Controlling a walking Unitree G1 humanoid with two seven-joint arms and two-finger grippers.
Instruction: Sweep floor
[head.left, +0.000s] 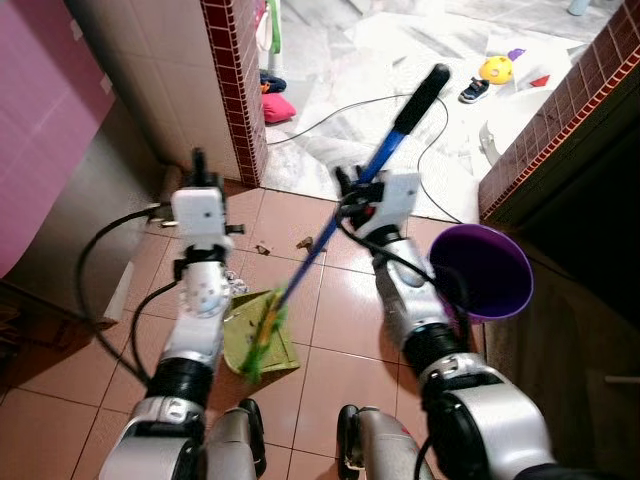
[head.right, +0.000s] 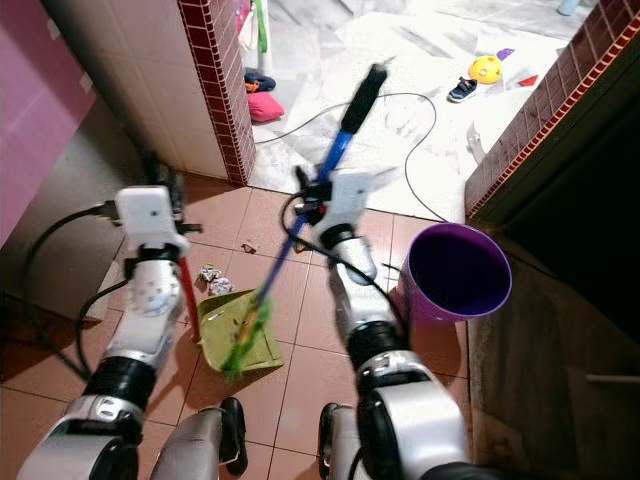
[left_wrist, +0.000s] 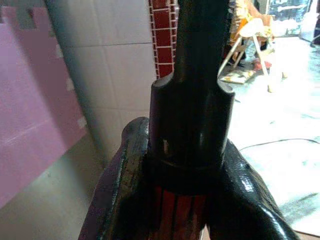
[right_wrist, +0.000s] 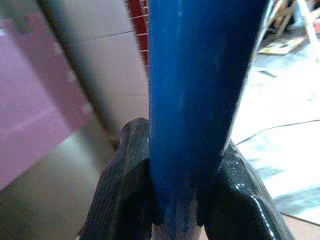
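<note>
A blue broom handle (head.left: 392, 140) with a black end slants across the brown tiles; its green bristles (head.left: 262, 340) rest on a green dustpan (head.right: 232, 322) by my feet. My right gripper (head.left: 352, 188) is shut on the blue handle (right_wrist: 200, 75), partway up. My left gripper (head.left: 200, 168) is shut on the dustpan's upright red handle (head.right: 187, 288), just under its black top (left_wrist: 192, 115). Crumpled scraps (head.right: 212, 279) lie beside the dustpan's far edge, and small bits of dirt (head.left: 304, 242) lie further out on the tiles.
A purple bin (head.left: 486, 268) stands open close on my right. A red-brick wall corner (head.left: 234, 90) rises ahead on the left, and a brick wall (head.left: 560, 110) stands on the right. A black cable (head.left: 330, 110), toys (head.left: 496, 69) and a shoe (head.left: 474, 90) lie on the white floor beyond.
</note>
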